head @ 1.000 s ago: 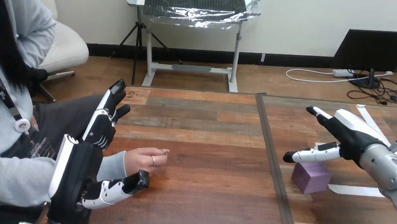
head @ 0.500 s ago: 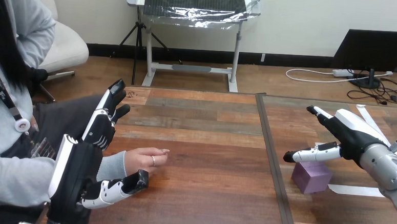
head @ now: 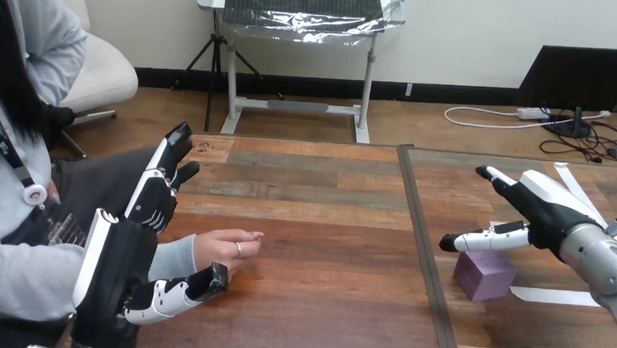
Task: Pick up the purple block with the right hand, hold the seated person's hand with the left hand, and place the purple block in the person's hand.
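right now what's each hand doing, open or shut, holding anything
Left hand: open, fingers straight, beside the person's hand, not holding it.
Right hand: open, over the purple block, holding nothing.

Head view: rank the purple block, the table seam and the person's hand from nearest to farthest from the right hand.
1. Purple block, just below the right hand, at the table's right.
2. Table seam, left of the block, mid-table.
3. Person's hand, at the table's far left.
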